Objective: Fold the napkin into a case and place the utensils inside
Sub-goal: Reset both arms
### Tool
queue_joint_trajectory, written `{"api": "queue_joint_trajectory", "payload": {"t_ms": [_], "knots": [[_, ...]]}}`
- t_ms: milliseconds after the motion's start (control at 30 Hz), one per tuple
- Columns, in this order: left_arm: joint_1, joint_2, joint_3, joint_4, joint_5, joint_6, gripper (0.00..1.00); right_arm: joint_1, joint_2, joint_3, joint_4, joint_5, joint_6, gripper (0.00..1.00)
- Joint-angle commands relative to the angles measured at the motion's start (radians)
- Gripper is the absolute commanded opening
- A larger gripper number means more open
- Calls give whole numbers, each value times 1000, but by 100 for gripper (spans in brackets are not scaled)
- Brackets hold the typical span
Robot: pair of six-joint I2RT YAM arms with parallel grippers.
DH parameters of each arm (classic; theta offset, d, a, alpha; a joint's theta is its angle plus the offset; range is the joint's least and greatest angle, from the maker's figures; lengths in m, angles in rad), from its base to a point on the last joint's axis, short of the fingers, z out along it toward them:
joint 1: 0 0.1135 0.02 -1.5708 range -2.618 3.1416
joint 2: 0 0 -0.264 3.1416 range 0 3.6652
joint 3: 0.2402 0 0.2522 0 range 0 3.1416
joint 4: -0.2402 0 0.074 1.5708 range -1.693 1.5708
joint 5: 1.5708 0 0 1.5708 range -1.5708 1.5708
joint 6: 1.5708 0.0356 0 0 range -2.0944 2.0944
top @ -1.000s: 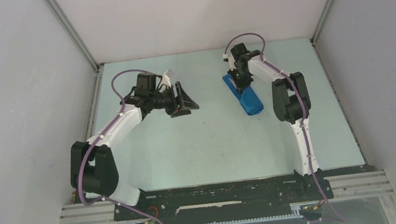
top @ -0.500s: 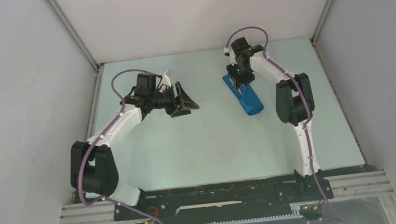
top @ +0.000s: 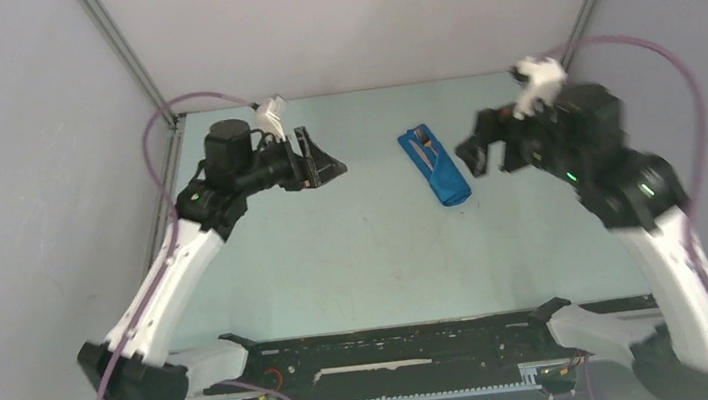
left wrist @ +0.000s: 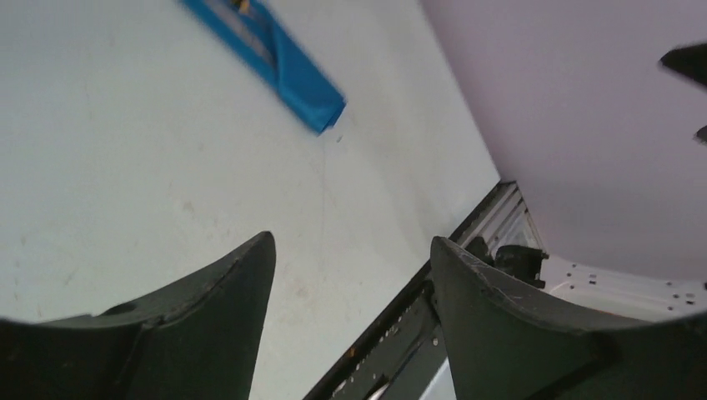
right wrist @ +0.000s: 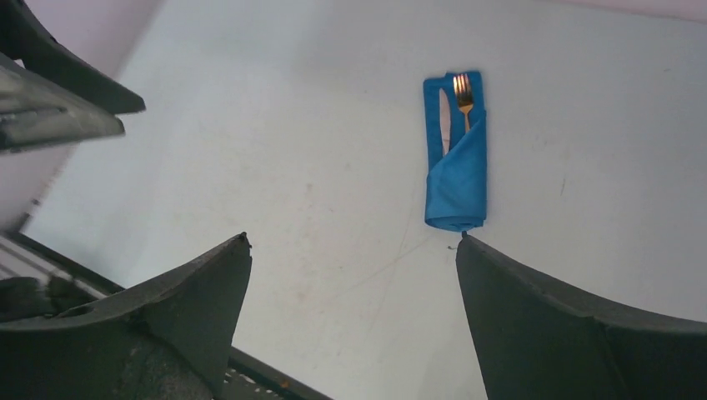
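The white-and-black jointed left arm point(top: 172, 271) is reaching up and forward from its base, its elbow bending and its wrist lying level; its black two-finger left gripper point(top: 322, 168) is pointing inward, its jaws standing apart and holding nothing. The white-and-black jointed right arm point(top: 673, 254) is standing steeply from its base and bending inward at the top, showing blurred from above; its black two-finger right gripper point(top: 486, 157) is facing the left one, its dark fingers point(right wrist: 167, 317) standing wide apart and gripping nothing.

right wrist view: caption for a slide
Folded blue case with knife and fork tucked in, lying on the table beyond the open right gripper.
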Motion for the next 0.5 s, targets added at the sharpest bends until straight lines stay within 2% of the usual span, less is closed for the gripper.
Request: {"api": "queue_joint_trajectory", "payload": {"t_ms": [0, 100, 267, 467], "knots": [[-76, -202, 165, -42, -217, 40, 75, 7, -275, -69, -90, 72, 125, 100], [-82, -310, 209, -1, -264, 13, 83, 8, -394, -3, -140, 99, 101, 100], [-82, -401, 317, -16, -339, -14, 84, 6, -496, 142, -192, 142, 44, 100], [-82, -473, 397, -20, -398, 5, 86, 6, -599, 157, -146, 180, -6, 100]]}}
